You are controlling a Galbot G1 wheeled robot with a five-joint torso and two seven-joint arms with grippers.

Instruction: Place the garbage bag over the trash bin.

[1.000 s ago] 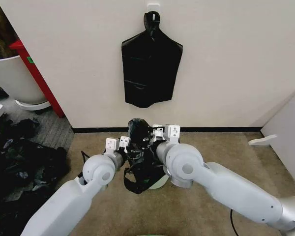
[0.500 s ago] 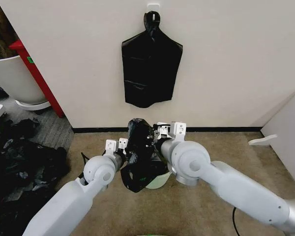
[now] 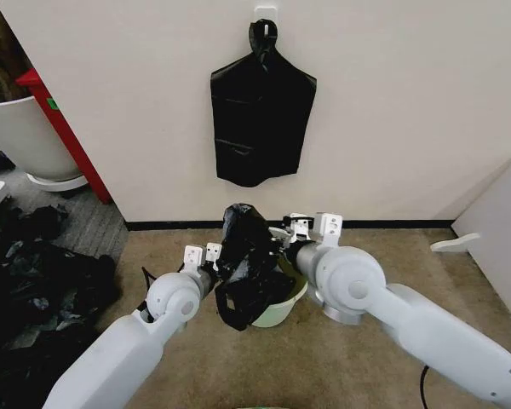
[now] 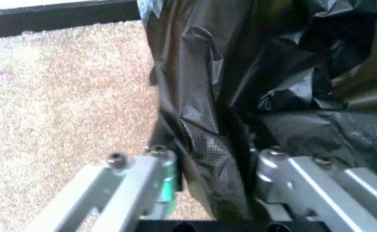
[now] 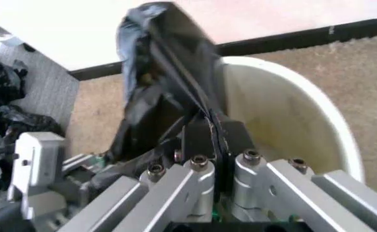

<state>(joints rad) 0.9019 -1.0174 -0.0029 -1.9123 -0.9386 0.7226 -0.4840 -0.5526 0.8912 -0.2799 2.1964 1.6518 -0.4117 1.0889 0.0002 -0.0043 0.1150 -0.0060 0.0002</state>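
Since a second ago, the right arm has shifted toward the robot's right, drawing the thin glossy black plastic garbage bag (image 3: 249, 271) with it, and more of the small round off-white plastic trash bin (image 3: 281, 313) now shows beneath it. The bag hangs bunched and wrinkled between the two arms, draped over the bin's left side and rising in a peak above it. The left gripper (image 4: 211, 166) is closing its jaws on a fold of the bag's film. The right gripper (image 5: 215, 155) is pinched tight on another fold, just above the bin's rolled rim (image 5: 304, 92). The bin stands on beige carpet (image 3: 358, 366), close to the white wall (image 3: 392, 102), where a flat black bag bundle with a knotted loop top (image 3: 262, 115) hangs.
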